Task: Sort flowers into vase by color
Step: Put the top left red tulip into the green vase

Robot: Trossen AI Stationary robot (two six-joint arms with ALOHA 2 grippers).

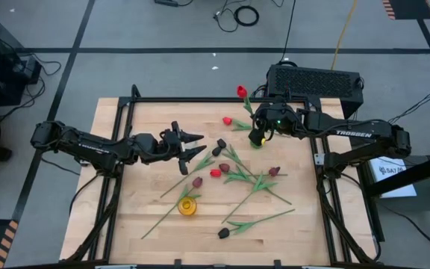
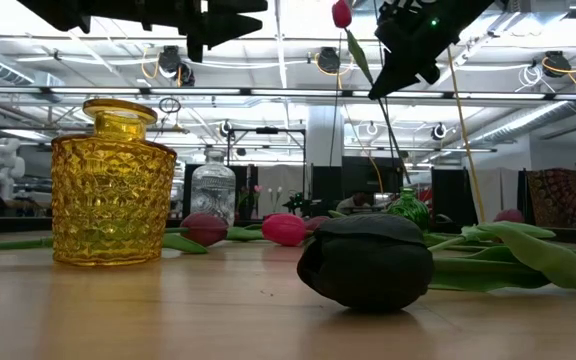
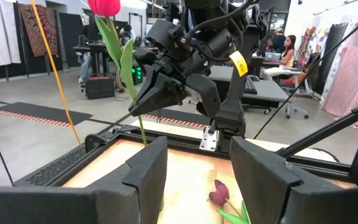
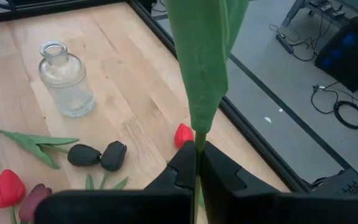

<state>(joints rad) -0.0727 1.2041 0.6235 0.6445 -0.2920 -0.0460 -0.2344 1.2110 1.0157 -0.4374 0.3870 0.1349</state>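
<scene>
- Your right claw (image 4: 197, 163) is pinched tight on the thin green stem of a red tulip (image 1: 241, 92). It holds the flower up over the far part of the surface (image 1: 125, 217).
- The tulip leans clearly to one side. Its red head is on top and a long soft leaf hangs along the stem.
- The green vase (image 1: 257, 140) sits right under that claw, toward the far edge, a little right of the middle. So the stem's bottom end points down at the vase mouth, and I think the next move is to open and let the stem go.
- The mouth looks small, so the stem must stay lined up or it may miss.
- Your left claw (image 1: 194, 143) hangs over the middle of the surface, part open and holding nothing. The right arm is much nearer the green vase.
- The yellow vase (image 2: 106, 185) is bumpy glass and stands toward the near edge. The clear vase (image 4: 66, 79) is patterned, bottle-shaped glass with nothing in it, and stands in the middle.
- The other tulips (image 1: 237, 178) lie flat in a loose pile in the middle and near the near edge. Some heads are red, some dark red, some almost black, like the black tulip (image 2: 366, 259) lying closest to the near edge.
</scene>
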